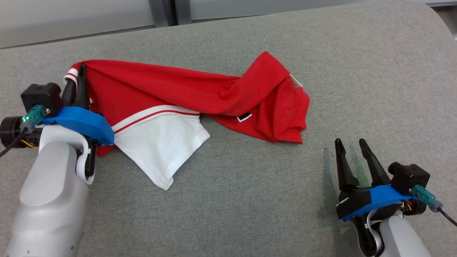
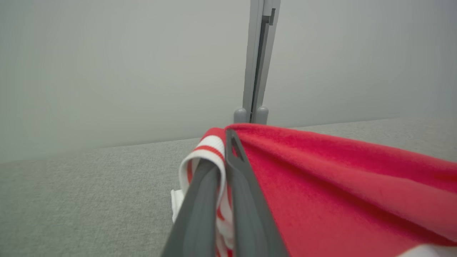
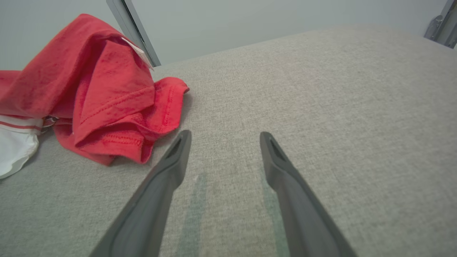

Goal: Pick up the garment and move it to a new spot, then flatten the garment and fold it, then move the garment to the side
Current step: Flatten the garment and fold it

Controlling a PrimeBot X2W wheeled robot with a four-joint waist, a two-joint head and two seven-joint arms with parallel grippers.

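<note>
Item: garment point(image 1: 200, 96), a red shirt with a white panel point(image 1: 160, 150) and a striped cuff point(image 1: 71, 75). I am finding it lying stretched across the far left and middle of the grey table point(image 1: 250, 200); its right end point(image 1: 282, 107) is sitting in a crumpled heap.

Left claw point(image 1: 76, 75): I am reading it as clamped together on the striped cuff at the shirt's left end, with cloth wrapping over one finger in the left wrist view.

Right claw point(image 1: 350, 142): it is hovering with fingers apart and nothing between them, near the crumpled end but not touching it.

Handling: I am judging the cloth light, soft and limp; it is likely to sag and trail from any single hold, and thin layers may slip out of a shallow pinch.

Hold points: I am favouring stitched edges; the cuff is already taken, so the red hem at the crumpled end looks like the firmest place for the right claw.
</note>
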